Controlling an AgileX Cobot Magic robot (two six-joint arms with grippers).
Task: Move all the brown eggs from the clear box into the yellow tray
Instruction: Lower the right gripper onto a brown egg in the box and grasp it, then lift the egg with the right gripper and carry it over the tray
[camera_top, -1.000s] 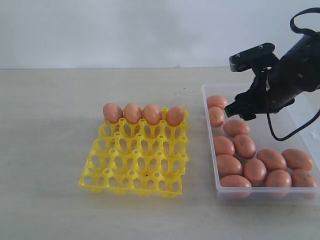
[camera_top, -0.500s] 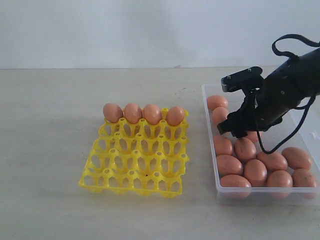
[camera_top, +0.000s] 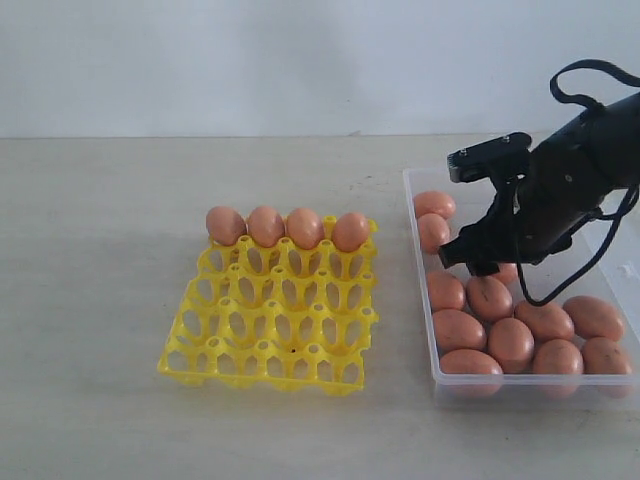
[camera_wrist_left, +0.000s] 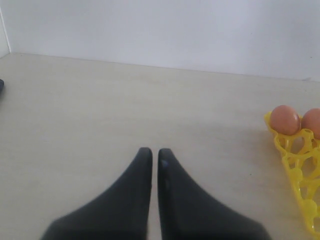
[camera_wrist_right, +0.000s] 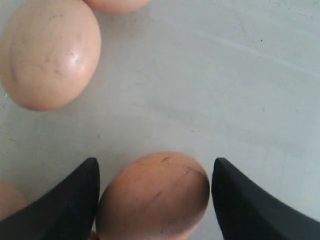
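1. My right gripper (camera_wrist_right: 154, 167) is down inside the box (camera_top: 530, 385), near its far left corner in the exterior view.
2. Its jaws stand wide, one finger (camera_wrist_right: 65, 205) on each side of an egg (camera_wrist_right: 152, 197) that lies on the box floor. Both fingers are very close to the shell. I cannot tell whether either one touches it.
3. Another egg (camera_wrist_right: 50, 52) lies near that one on the box floor, clear of my fingers, and bits of two more show at the edges of the right wrist view.
4. About a dozen eggs (camera_top: 510, 343) are in the box, mostly packed toward its near end. One of them is partly hidden under my arm.
5. The tray (camera_top: 270, 330) sits on the table (camera_top: 120, 250), left of the box and apart from it.
6. Four eggs (camera_top: 305, 228) fill the tray's back row, side by side. The other cups hold nothing.
7. My left gripper (camera_wrist_left: 151, 152) is over bare table with its jaws nearly together, only a thin slit between them, and nothing in them. A corner of the tray with two of its eggs shows off to one side in the left wrist view.
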